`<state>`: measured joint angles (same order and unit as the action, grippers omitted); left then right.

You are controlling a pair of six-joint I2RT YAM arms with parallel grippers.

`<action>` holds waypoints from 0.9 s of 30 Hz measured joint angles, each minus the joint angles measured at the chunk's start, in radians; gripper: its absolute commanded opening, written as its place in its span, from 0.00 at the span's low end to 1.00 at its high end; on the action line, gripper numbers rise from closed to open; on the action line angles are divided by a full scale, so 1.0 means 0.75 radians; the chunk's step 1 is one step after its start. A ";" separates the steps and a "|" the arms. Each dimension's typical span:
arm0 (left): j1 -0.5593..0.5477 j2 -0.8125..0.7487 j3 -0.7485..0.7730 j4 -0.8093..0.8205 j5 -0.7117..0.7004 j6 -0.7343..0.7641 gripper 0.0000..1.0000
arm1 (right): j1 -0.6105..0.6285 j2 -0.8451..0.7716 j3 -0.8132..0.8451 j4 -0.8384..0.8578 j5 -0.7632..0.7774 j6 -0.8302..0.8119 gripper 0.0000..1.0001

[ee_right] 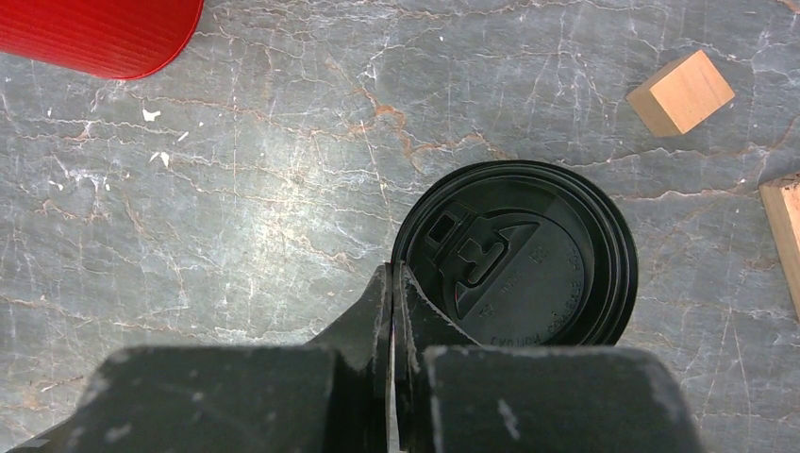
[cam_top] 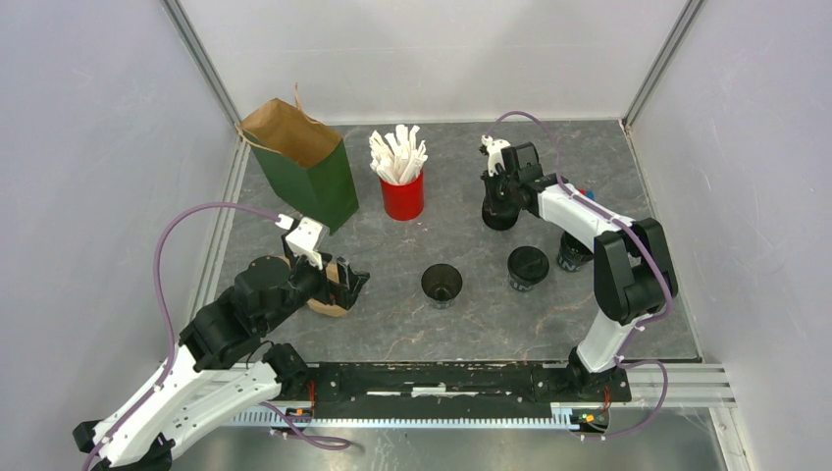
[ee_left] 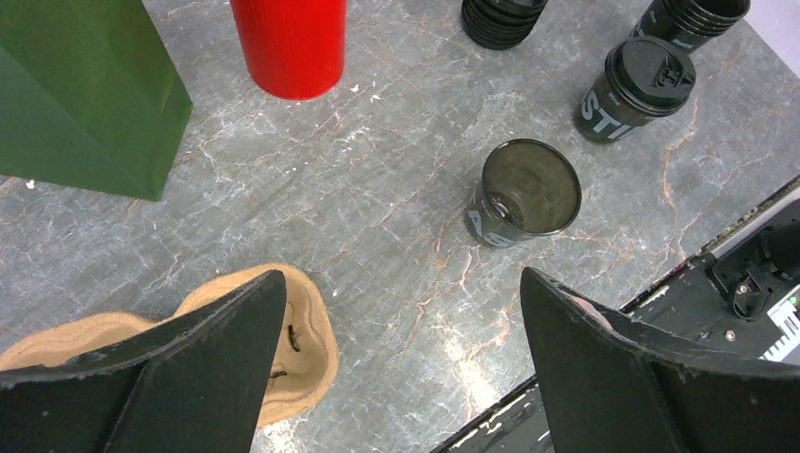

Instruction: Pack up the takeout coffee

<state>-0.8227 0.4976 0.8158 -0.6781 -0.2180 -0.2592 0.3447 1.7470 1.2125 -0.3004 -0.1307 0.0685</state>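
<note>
Pressing shut at glossy round black lid (ee_right: 528, 255) rim, right tool (ee_right: 391, 276), left tool (ee_left: 401, 276) wide.

Short black paper cup (ee_left: 524, 193) with white lettering, upright, open, lidless, just ahead and a little right of your wide-spread left claw (ee_left: 401, 283), flat round black lid (ee_right: 514, 255) lying face up, its near rim right at the pinched tips of your right claw (ee_right: 391, 278)
</note>
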 measured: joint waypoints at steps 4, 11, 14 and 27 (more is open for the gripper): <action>0.000 0.000 0.000 0.000 0.000 0.000 1.00 | -0.006 0.000 0.000 0.000 -0.007 0.010 0.12; 0.000 0.001 0.000 0.000 0.000 0.000 1.00 | -0.007 0.001 0.000 -0.001 -0.026 0.018 0.00; 0.000 0.001 0.000 0.000 0.000 0.000 1.00 | -0.008 0.001 0.000 0.000 -0.035 0.017 0.00; 0.000 0.001 0.000 0.000 0.000 0.000 1.00 | -0.009 -0.028 0.004 -0.060 -0.014 0.026 0.00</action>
<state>-0.8227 0.4980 0.8158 -0.6781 -0.2180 -0.2592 0.3382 1.7260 1.2152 -0.3454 -0.1410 0.0883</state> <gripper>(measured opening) 0.994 0.006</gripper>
